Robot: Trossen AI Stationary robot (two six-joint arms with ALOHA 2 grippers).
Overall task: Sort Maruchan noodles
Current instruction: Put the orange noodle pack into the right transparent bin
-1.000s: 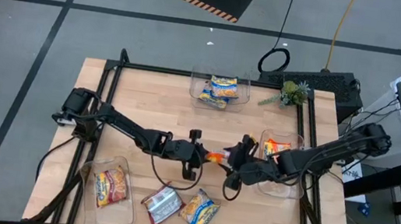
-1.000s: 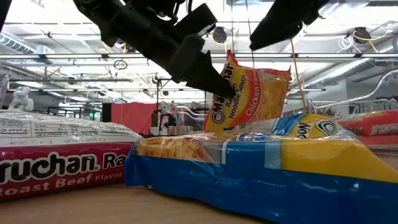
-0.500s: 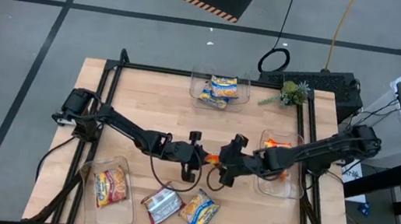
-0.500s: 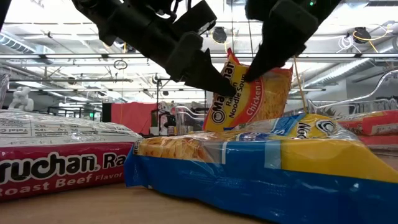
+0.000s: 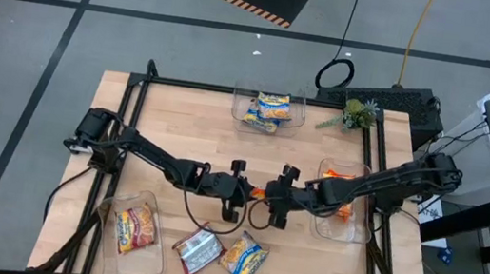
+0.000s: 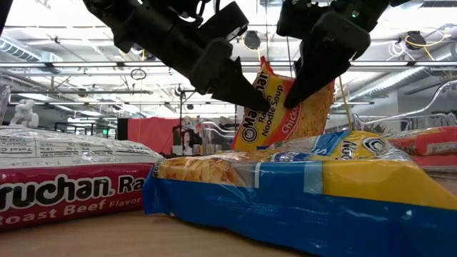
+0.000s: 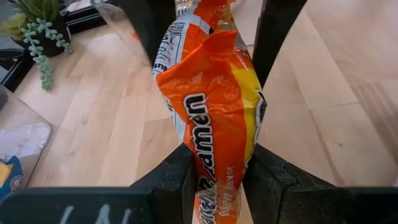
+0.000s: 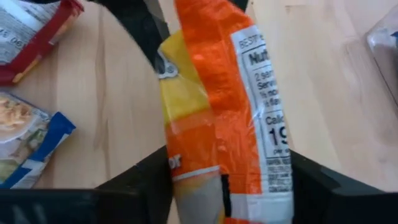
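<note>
An orange Maruchan noodle packet (image 5: 259, 194) hangs above the middle of the table between my two grippers. My left gripper (image 5: 248, 192) comes from the table's left and is shut on it. My right gripper (image 5: 276, 199) comes from the right and stands open, one finger on each side of the packet's other end (image 8: 214, 155). A red-and-silver packet (image 5: 198, 251) and a blue-and-yellow packet (image 5: 244, 258) lie flat on the near part of the table. My left gripper pinches the packet's left end (image 7: 214, 171) between its two fingers (image 7: 177, 177), across the flat faces. The fingers come from the table's left, slanting down. The packet stands on edge, tilted, sticking out beyond the fingers toward the right gripper. Whether my right gripper touches the packet, I cannot tell.
A clear bin (image 5: 298, 116) at the far edge holds blue-and-yellow packets. A bin (image 5: 347, 230) at the right holds an orange packet. A bin (image 5: 110, 207) at the near left holds a red one. A small plant (image 5: 354, 114) stands at the far right.
My right gripper has come down and toward the table's left, tipping further downward, until its fingers straddle the free end of the orange packet. My left gripper and the packet have kept still.
</note>
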